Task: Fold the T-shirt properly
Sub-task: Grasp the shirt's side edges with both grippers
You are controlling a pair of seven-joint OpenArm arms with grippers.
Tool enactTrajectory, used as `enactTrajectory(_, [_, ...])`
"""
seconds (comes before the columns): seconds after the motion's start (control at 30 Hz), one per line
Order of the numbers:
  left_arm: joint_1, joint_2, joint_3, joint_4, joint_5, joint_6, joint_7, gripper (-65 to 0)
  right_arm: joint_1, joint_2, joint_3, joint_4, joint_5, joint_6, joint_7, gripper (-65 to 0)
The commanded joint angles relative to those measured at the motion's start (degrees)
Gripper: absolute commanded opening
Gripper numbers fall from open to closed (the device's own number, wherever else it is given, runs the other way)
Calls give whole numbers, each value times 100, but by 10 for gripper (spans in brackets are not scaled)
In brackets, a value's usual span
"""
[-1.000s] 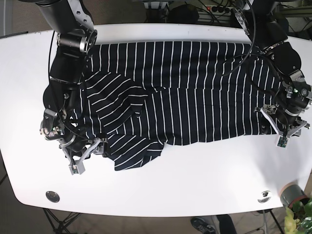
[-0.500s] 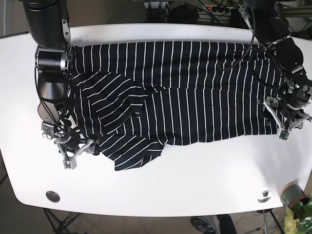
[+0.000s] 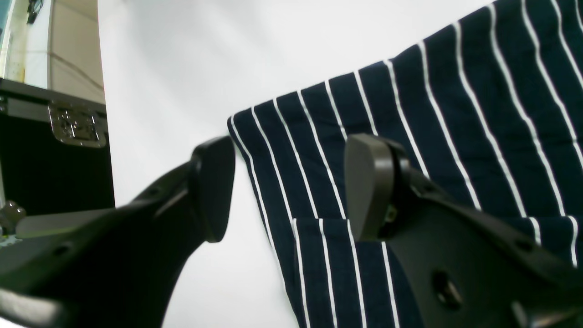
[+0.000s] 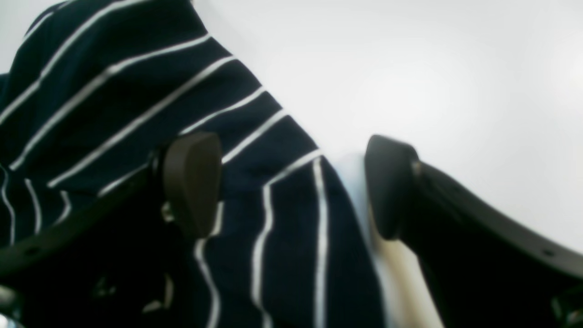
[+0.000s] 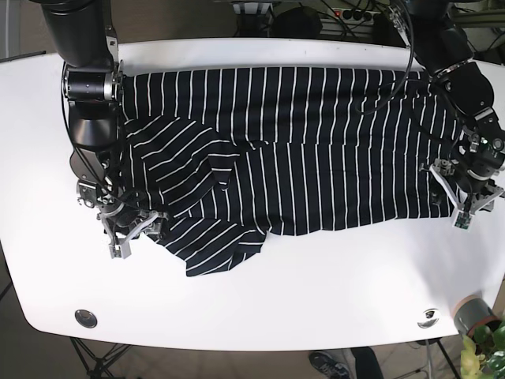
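Note:
A navy T-shirt with thin white stripes [image 5: 316, 150] lies spread on the white table [image 5: 316, 300], with its left part folded over and rumpled. My left gripper [image 5: 461, 209] is open at the shirt's lower right corner. In the left wrist view its jaws [image 3: 291, 187] straddle that corner of the shirt [image 3: 455, 114]. My right gripper [image 5: 130, 233] is open at the shirt's lower left edge. In the right wrist view its jaws [image 4: 291, 187] straddle a striped edge of the shirt [image 4: 136, 105], which lies between the pads.
A black case [image 3: 45, 173] stands beyond the table edge in the left wrist view. A potted plant [image 5: 477, 316] sits at the front right corner. Two round fittings [image 5: 85, 318] [image 5: 428, 318] are set in the table near its front edge.
The right arm has swung; its gripper came down onto the shirt's lower left edge. The left gripper has shifted only slightly at the right corner.

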Motion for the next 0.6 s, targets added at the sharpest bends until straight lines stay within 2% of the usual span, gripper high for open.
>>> enactTrajectory(0.0, [-137, -121, -22, -145, -27, 49, -121, -287, 104, -104, -31, 38, -26, 41, -228, -176])
enactTrajectory(0.07, [-296, -182, -22, -347, -27, 102, -121, -286, 104, -183, -31, 38, -26, 41, -228, -176])
enactTrajectory(0.17, [-516, -349, -13, -778, -18, 498, -121, -267, 104, -297, -31, 38, -34, 32, -228, -178])
enactTrajectory(0.27, [-735, -419, -13, -1253, -18, 1139, -147, -186, 122, -323, -31, 38, -34, 32, -228, -233])
enactTrajectory(0.3, [-788, -481, -4, -1376, -18, 1289, -191, -161, 122, -323, -31, 38, -34, 32, -228, -273])
enactTrajectory(0.37, [-894, -586, 22, -1675, -18, 1597, -384, -118, 131, -323, -31, 38, -34, 24, -228, -398])
enactTrajectory(0.47, [-1043, -701, 5, -2202, -27, 1922, -885, -93, 131, -323, -31, 38, -34, 15, -228, -583])
enactTrajectory(0.5, [-1087, -780, 22, -2404, -27, 1983, -1026, -90, 140, -323, -40, 38, -34, 15, -228, -618])
enactTrajectory(0.57, [-1201, -903, 31, -3020, -27, 2080, -1378, -92, 157, -323, -40, 38, -34, 15, -228, -623])
